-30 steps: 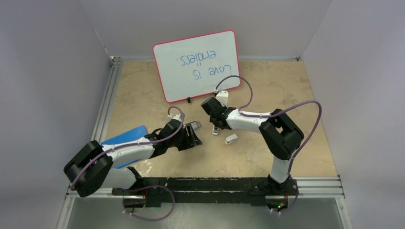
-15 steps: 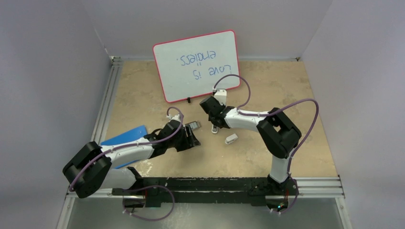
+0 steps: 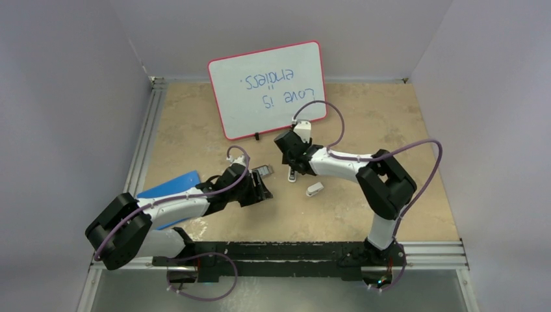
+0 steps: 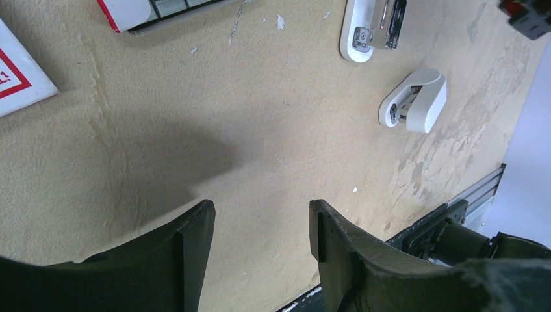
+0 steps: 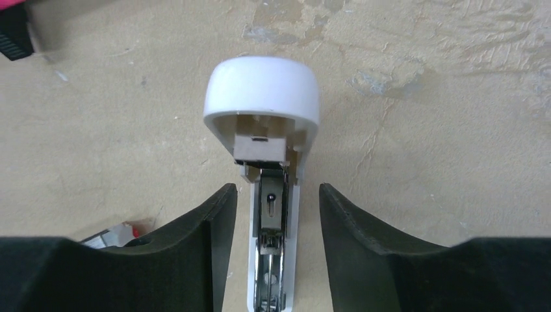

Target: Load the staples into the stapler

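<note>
Tan table (image 3: 390, 130); we see the staples (image 4: 182, 5) cut off at the frame edge.
Right pincer (image 5: 276, 195) straddles the stapler (image 5: 263, 91) with gaps either side; left pincer (image 4: 260, 208) gapes, empty.

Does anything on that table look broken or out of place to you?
The stapler lies with its white top flipped up and its metal channel bared, which suits loading rather than damage. The whiteboard reads upside down from the overhead view. The table surface is scuffed and flaking in patches. Nothing is spilled.

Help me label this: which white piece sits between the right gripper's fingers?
The slim stapler, flipped open with its metal channel showing, between the right gripper's open fingers. The stubby white piece lies apart, outside them.
</note>
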